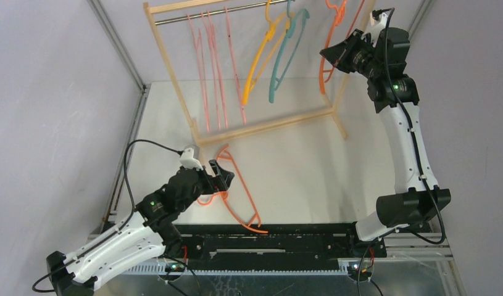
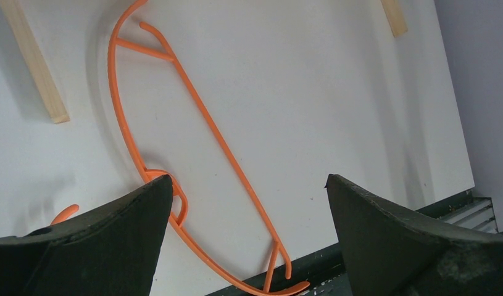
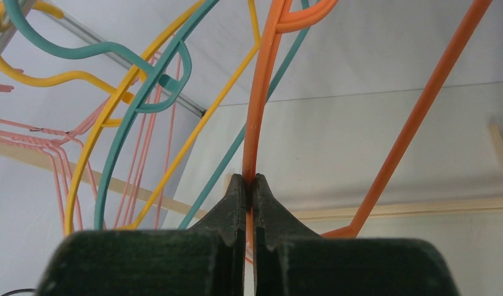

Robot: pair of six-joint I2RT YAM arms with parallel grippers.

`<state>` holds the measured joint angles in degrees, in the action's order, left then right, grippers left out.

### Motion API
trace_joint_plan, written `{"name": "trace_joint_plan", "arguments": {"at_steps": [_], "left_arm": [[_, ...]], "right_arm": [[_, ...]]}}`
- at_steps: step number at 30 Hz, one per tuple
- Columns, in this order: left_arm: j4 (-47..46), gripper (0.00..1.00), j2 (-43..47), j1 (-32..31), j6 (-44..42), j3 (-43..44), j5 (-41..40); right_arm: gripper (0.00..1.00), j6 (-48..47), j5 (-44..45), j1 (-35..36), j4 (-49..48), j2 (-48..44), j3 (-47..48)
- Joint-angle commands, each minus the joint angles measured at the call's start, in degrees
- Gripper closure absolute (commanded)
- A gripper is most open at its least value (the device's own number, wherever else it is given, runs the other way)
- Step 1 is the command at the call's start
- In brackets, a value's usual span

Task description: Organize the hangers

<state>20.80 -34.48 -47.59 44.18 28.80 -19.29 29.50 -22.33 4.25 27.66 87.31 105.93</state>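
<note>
An orange hanger (image 1: 242,185) lies flat on the white table near the front edge; it also shows in the left wrist view (image 2: 205,117). My left gripper (image 1: 223,176) (image 2: 249,182) is open and empty, just above that hanger's hook end. My right gripper (image 1: 328,54) (image 3: 250,179) is shut on a second orange hanger (image 1: 323,77) (image 3: 261,92), held up at the right end of the rack rod. Several pale pink hangers (image 1: 207,74), a yellow-orange one (image 1: 256,71) and a teal one (image 1: 284,58) hang on the rod.
The wooden-framed rack (image 1: 172,71) with a metal rod stands at the back of the table, its base bar (image 1: 267,125) on the table top. A black rail (image 1: 286,237) runs along the near edge. Grey walls close both sides.
</note>
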Motion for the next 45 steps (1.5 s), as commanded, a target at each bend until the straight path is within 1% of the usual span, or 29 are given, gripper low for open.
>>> {"name": "trace_joint_plan", "arguments": {"at_steps": [1, 5, 12, 15, 19, 22, 28, 34, 40, 41, 42, 45], "left_arm": [[-0.49, 0.01, 0.1, 0.48, 0.05, 0.23, -0.75], [-0.13, 0.01, 0.89, 0.48, -0.06, 0.26, -0.61], [1.38, 0.01, 2.99, 0.57, -0.23, -0.14, -1.6], [1.61, 0.01, 3.35, 0.57, -0.46, -0.08, -1.93], [1.56, 0.01, 3.21, 0.64, -0.67, -0.03, -2.07], [1.53, 0.01, 2.75, 0.66, -0.94, 0.28, -1.98], [0.92, 0.01, 2.02, 0.66, -1.02, 0.54, -1.81], [0.82, 0.01, 2.26, 0.66, -0.7, 0.39, -1.98], [0.82, 0.01, 2.95, 0.66, -0.33, -0.46, -2.26], [0.82, 0.01, 2.86, 0.66, -0.4, -0.39, -2.25], [0.82, 0.01, 2.58, 0.66, -0.53, -0.24, -2.21], [0.81, 0.01, 1.43, 0.66, -1.21, 0.55, -2.24]], "right_arm": [[1.0, 0.2, 2.96, -0.07, 0.3, 0.33, 1.65], [1.0, 0.98, 3.78, -0.14, 0.89, 1.57, 2.64], [1.0, 1.77, 6.61, 0.27, 3.39, 4.44, 7.22], [1.0, 0.91, 8.92, 0.91, 4.68, 5.39, 8.83], [1.0, 0.2, 8.9, 1.8, 5.34, 6.31, 10.19], [1.0, -1.26, 8.93, 4.07, 6.57, 7.11, 11.69], [1.0, -1.43, 3.54, 8.51, 8.69, 9.66, 15.15], [1.0, -2.09, -0.23, 13.02, 9.86, 11.25, 15.28], [1.0, -4.86, 2.29, 16.92, 13.33, 10.64, 14.1], [0.96, -4.96, 3.0, 17.04, 13.44, 10.04, 13.36], [0.89, -5.2, 3.98, 17.17, 13.47, 8.96, 12.58], [0.62, -7.21, 9.21, 17.92, 15.62, 6.25, 11.86]]}}
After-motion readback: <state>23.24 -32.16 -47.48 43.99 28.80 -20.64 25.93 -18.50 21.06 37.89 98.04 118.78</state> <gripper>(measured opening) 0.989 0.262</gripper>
